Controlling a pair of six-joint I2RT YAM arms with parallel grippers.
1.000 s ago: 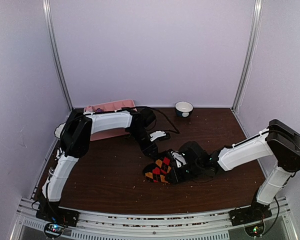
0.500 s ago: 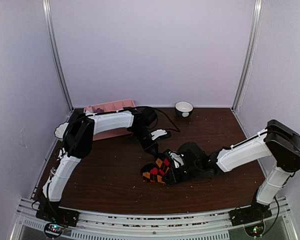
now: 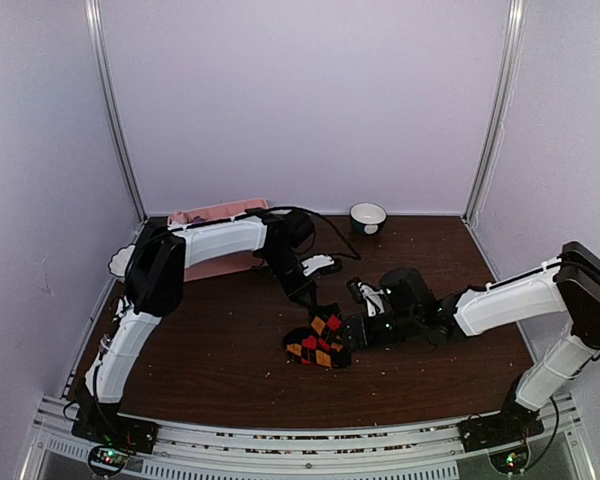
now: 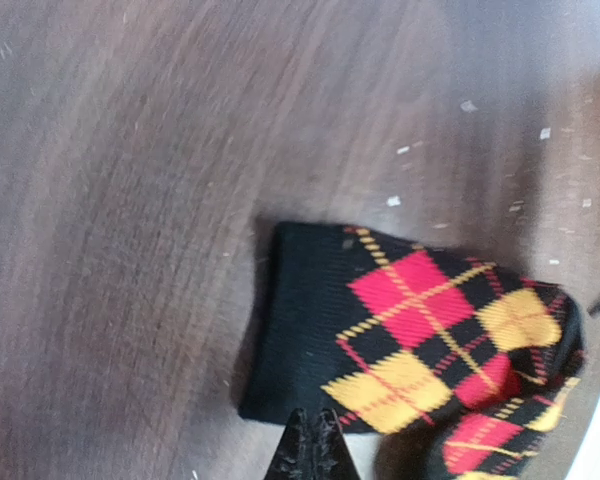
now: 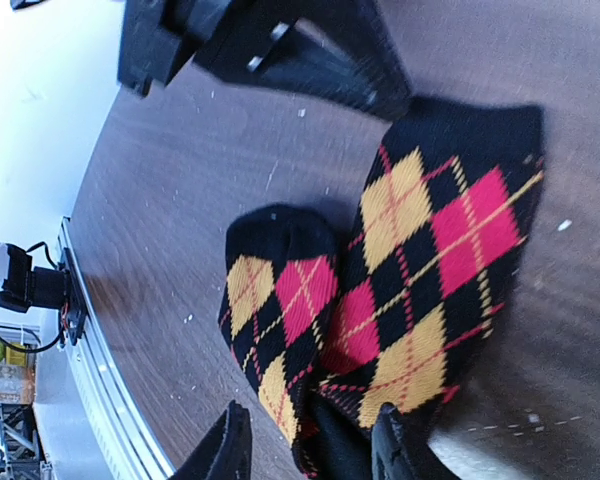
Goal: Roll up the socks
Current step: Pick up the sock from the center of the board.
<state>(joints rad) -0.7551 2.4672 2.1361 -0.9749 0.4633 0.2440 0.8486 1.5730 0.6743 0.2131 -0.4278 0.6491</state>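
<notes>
Catches the argyle socks (image 3: 318, 342) on the brown table (image 3: 210, 340), with the white bowl (image 3: 368, 216) well beyond them. Looks barely begun. Shows one end humped over into a loose first turn in the right wrist view, and everything else flat and unrolled, with no tight bundle anywhere.

Puts the left gripper (image 4: 310, 448) at the socks' far edge, tips pressed together and touching the black cuff. Cannot tell whether any fabric is pinched there.

Sets the right gripper (image 5: 312, 445) just right of the socks, its fingers (image 5: 230, 445) spread wide, straddling the near end without clamping it and holding nothing.

Differs from half a second back. Finds the right gripper lifted a little and opened, still at the right end of the socks. Leaves the left gripper and the socks about where they were.

Still to do, by the look of it: rolling the whole length and tucking it.
</notes>
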